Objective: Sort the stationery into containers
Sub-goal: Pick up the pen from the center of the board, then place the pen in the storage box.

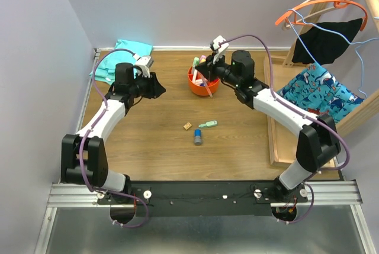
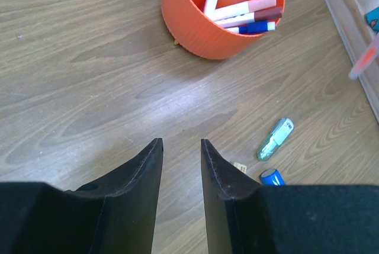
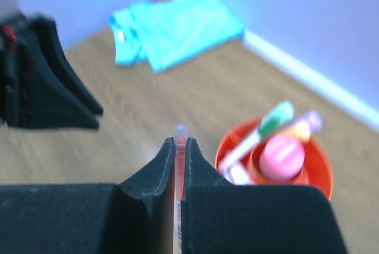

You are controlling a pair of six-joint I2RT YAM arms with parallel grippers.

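The thin orange-red pen [image 3: 177, 147] is clamped in the right tool [image 3: 176, 142], right at the near-right rim of the round orange-red desk organiser [image 1: 204, 82]. Its long axis runs across the tool's fingers, and its clear tip pokes out just beyond the fingertips. From overhead the pen slants from the tool toward the organiser's near side, its free end showing against the rim there. Whether it touches the rim cannot be told.

Inside the organiser, white-barrelled markers [image 2: 237, 10] lean in the outer compartments around the pink centre piece [image 3: 282, 156].

Three pieces lie loose on the bench [image 1: 148, 141] on the near side of the organiser, apart from one another. The green highlighter [image 1: 207, 124] lies flat with its long axis roughly crosswise. The tan block [image 1: 187, 126] sits to its left, and the blue-grey cylinder [image 1: 198, 139] is the farthest of the three from the organiser. A teal folded cloth [image 1: 121, 58] lies far to the organiser's left, by the back wall. A wooden tray [image 1: 274, 147] stands to the organiser's right.

The right tool's jaws are pressed tight on the pen. The left tool [image 2: 179, 147] hangs over bare bench to the left of the organiser and points toward it. Its jaws stand a narrow gap apart with nothing between them, touching nothing.
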